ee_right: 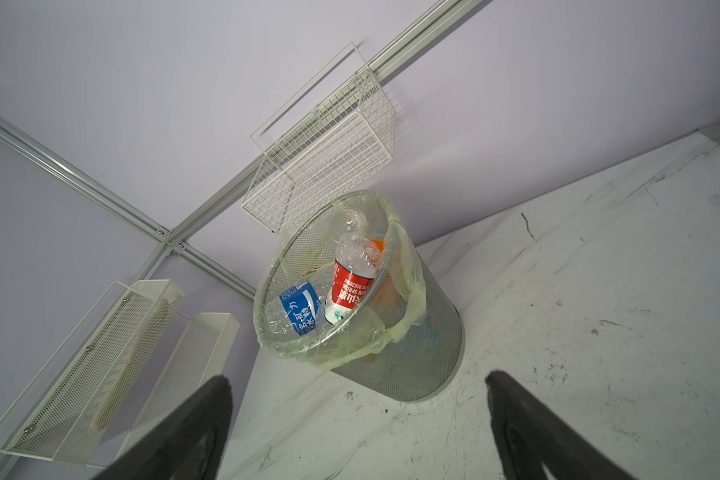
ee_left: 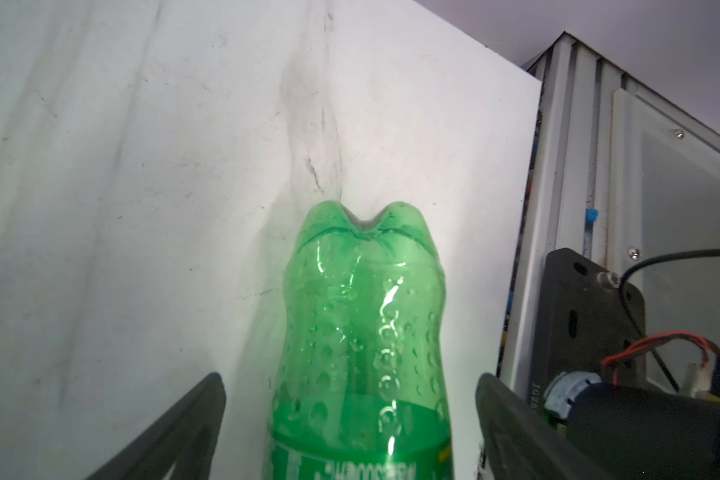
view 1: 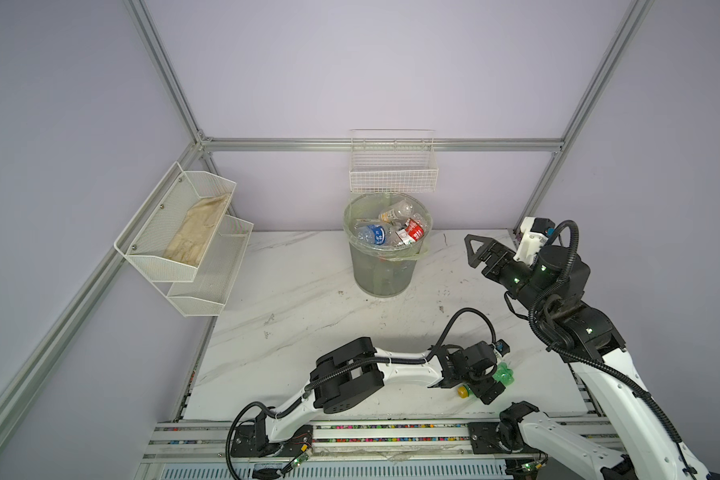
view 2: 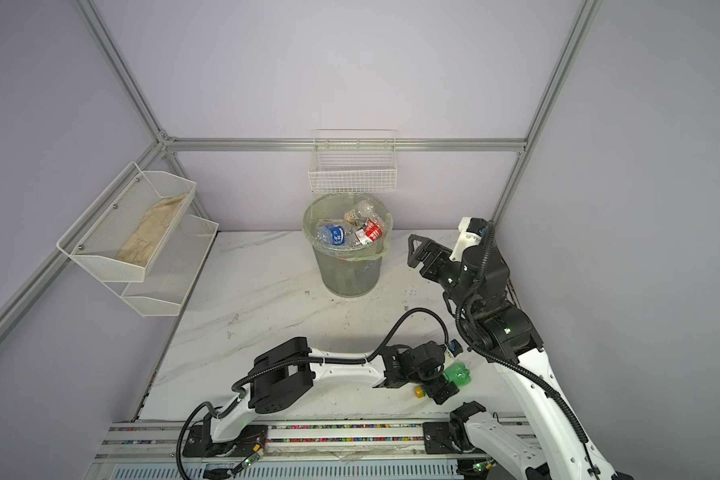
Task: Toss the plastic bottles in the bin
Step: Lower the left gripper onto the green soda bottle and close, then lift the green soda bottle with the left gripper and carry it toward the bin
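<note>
Across the desk only one bottle lies loose; other bottles are heaped in the bin at the far side. Near the bin, the right hand hangs wide and empty. At the near edge the left hand sits low, jaws wide on either side of the green bottle, which lies flat and is not yet gripped. The grasp is the step in hand. Next, the hand likely needs to close on the body, lift, and carry it over the rim.

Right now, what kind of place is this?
Probably a robot lab test cell: aluminium frame with plain walls, robot arms mounted on a slotted rail, and a staged bin of plastic bottles.
</note>
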Controlling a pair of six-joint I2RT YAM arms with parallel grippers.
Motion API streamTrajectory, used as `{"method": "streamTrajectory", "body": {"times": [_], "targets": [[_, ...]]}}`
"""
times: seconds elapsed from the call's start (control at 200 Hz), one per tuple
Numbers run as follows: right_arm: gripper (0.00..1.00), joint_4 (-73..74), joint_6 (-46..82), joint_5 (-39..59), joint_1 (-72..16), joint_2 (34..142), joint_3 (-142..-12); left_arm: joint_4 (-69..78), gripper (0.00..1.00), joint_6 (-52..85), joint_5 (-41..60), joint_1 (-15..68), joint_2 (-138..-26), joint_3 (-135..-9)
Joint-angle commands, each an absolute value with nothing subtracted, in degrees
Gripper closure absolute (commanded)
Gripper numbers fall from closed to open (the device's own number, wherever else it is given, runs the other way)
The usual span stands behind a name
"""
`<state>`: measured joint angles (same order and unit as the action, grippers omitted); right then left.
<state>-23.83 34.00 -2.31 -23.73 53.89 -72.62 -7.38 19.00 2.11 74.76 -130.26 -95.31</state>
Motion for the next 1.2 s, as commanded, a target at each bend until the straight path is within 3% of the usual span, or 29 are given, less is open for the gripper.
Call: {"method": "streamTrajectory", "body": {"times": [0.0,0.15,0.44,0.69,1.195], "targets": [[0.03,-24.08,34.1,-2.04,-23.55,53.07,-71.77,-8.4,0.11,20.17,-0.89,75.09,-130.89,-101.11],[0.03,-24.08,34.17,-2.2,-23.56,52.47,-71.37,-8.61,0.2,20.37,-2.39,75.14,-131.04,-100.86],[0.03,-24.17,34.19,-2.53,-23.56,52.01,-70.78,-8.51,0.52,20.06,-3.94,75.09,-129.76,-99.32],[0.03,-24.26,34.28,-2.55,-23.53,51.59,-70.5,-8.27,0.68,18.61,-7.5,74.97,-126.47,-96.24],[0.03,-24.95,34.12,-4.41,-23.47,50.36,-70.63,-1.21,0.77,17.96,-14.58,72.69,-112.61,-82.2]]}}
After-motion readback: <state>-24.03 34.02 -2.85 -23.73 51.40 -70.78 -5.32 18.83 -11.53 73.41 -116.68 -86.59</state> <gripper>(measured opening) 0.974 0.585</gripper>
